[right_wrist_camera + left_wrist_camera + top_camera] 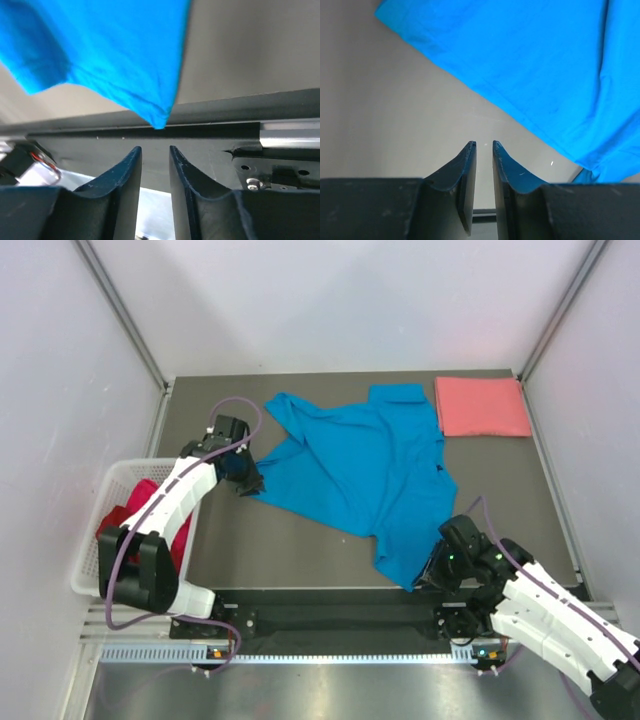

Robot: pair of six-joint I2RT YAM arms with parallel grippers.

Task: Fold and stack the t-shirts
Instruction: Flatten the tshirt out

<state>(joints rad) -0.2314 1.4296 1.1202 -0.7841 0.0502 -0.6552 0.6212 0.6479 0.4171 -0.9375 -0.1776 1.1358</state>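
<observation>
A bright blue t-shirt (360, 470) lies spread and rumpled on the grey table. The salmon pink t-shirt (481, 406) rests folded at the back right corner. Dark red cloth (118, 520) fills the white basket; I cannot make out a separate magenta shirt. My left gripper (246, 478) sits at the blue shirt's left edge. In the left wrist view this gripper (484, 144) shows a narrow empty gap, with the blue shirt's hem (530, 65) just beyond. My right gripper (155, 148) stands open and empty just short of the shirt's near corner (159, 122).
The white lattice basket (88, 560) stands at the table's left edge beside my left arm. A black rail (330, 615) runs along the table's front edge, right under my right gripper (437, 568). White walls enclose the back and both sides.
</observation>
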